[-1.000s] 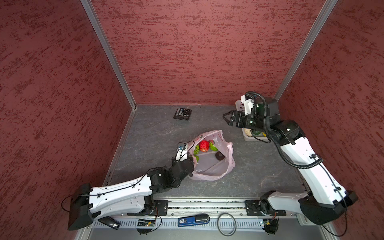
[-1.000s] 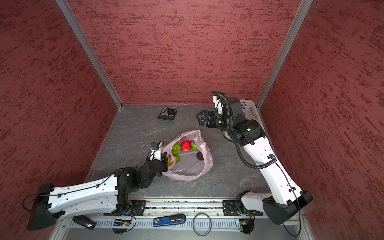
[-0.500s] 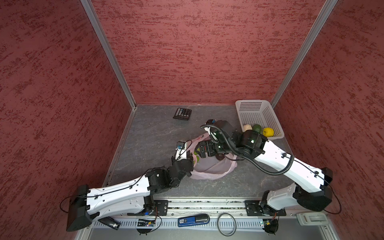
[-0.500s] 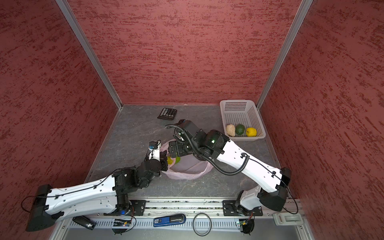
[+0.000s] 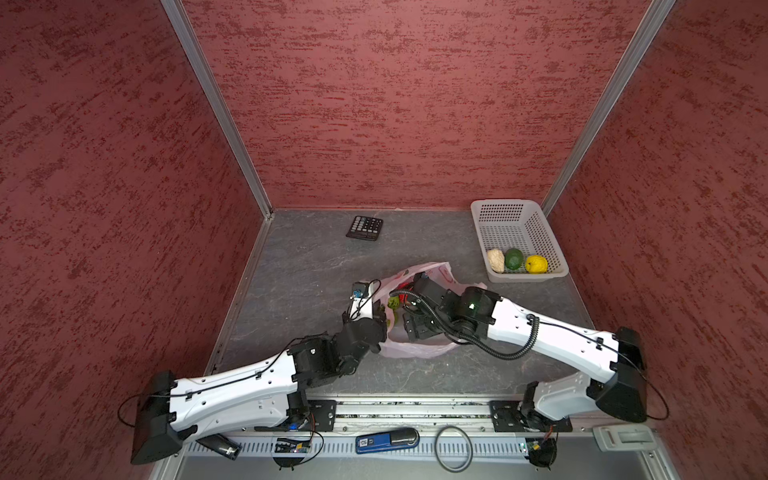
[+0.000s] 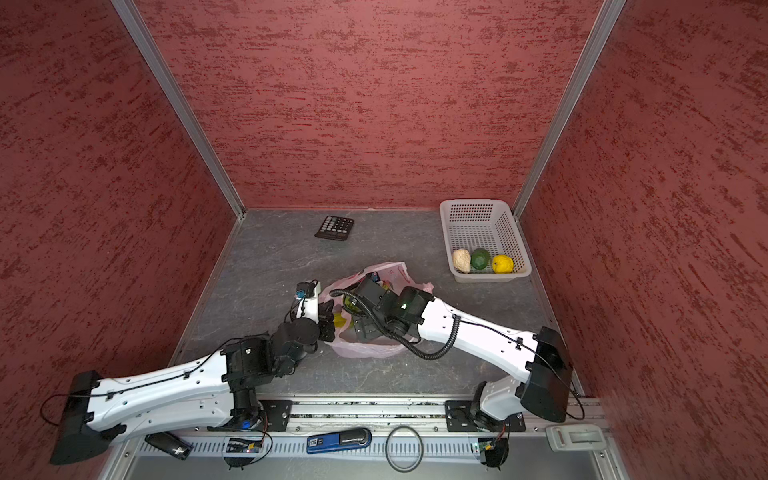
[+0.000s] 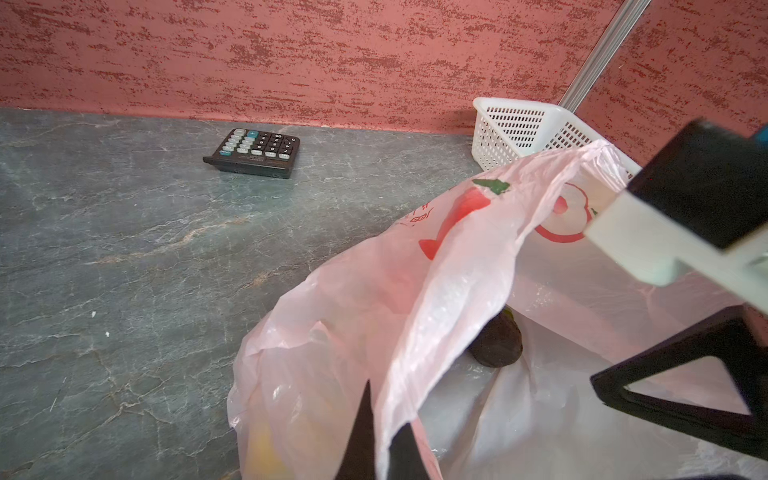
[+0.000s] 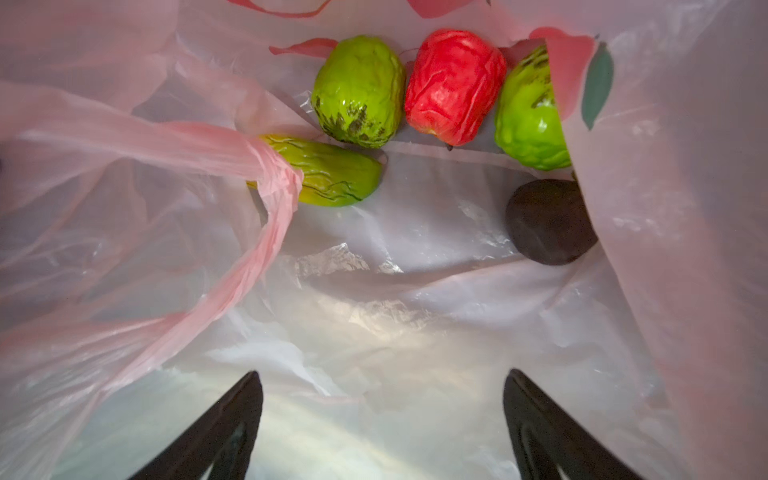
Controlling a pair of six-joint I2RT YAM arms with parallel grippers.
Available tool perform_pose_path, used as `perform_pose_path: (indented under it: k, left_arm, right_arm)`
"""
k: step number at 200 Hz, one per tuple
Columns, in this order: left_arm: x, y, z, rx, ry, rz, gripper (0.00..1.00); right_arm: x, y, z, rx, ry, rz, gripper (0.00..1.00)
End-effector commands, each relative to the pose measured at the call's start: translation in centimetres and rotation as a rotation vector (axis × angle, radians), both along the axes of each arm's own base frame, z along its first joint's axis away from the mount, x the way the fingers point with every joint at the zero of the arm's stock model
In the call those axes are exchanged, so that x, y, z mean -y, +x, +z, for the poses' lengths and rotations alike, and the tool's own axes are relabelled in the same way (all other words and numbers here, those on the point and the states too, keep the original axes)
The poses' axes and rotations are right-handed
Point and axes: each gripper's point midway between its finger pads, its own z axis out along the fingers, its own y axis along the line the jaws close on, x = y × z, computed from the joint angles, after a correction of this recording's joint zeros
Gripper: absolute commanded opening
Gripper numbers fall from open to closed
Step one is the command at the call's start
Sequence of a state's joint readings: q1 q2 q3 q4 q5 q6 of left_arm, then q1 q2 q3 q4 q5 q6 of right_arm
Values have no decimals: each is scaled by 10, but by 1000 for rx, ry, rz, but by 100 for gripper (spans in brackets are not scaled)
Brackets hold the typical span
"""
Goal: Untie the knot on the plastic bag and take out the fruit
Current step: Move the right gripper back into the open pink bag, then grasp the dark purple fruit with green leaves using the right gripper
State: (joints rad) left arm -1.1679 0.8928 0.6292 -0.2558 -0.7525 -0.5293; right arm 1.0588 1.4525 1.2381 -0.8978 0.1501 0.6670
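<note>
Clearly, the left pincer (image 7: 380,432) was pinched tight on a fold of the plastic bag (image 7: 415,291). We judged the reason plain: lifting that film held the mouth open so the other arm could get in. We saw no knot closing the mouth; a loose handle loop (image 8: 249,257) hung across the opening. The bag lay on the worktop (image 5: 311,270) between the two arms, well apart from the calculator (image 5: 365,227) by the back wall.

The right pincer (image 8: 384,415) was inside the bag, jaws wide and holding nothing, aimed at the fruit there. We saw two light green pieces (image 8: 359,91) with a red piece (image 8: 455,85) between them, a yellow-green piece (image 8: 332,174) partly under the loop, and a dark brown piece (image 8: 548,222). A beige piece (image 5: 495,260), a dark green piece (image 5: 514,258) and a yellow piece (image 5: 536,264) sat side by side in the white basket (image 5: 528,277), so we reckoned the task partly done.

The left arm stretched low from the near rail, wrist tipped up at the bag's edge. The right arm reached across the middle, wrist bent down into the mouth.
</note>
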Motion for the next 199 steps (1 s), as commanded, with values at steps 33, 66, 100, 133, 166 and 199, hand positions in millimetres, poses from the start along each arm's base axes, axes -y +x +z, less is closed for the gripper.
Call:
perform_pose_path:
  k: [33,66,100,133,166,199]
  left_arm:
    - [8,-2,3,12,-37,-26,0]
    - [12,-4,0,9,-37,-54,0]
    - [16,-15,-20,-23,-13,-93,0]
    - [19,-28,-38,-49,-4,-125,0]
    - [21,-30,-42,-54,1,-127,0]
    - [27,-29,-39,-45,-4,-135,0]
  right_arm:
    - [-18,9,-49,-30,88,-100,86]
    - [-13,37,-67,-13,128,-197,83]
    - [8,70,-75,47,56,-324,81]
    - [49,82,-72,114,-67,-439,82]
    - [73,89,-67,155,-112,-479,85]
    - [77,96,-73,149,-141,-473,86]
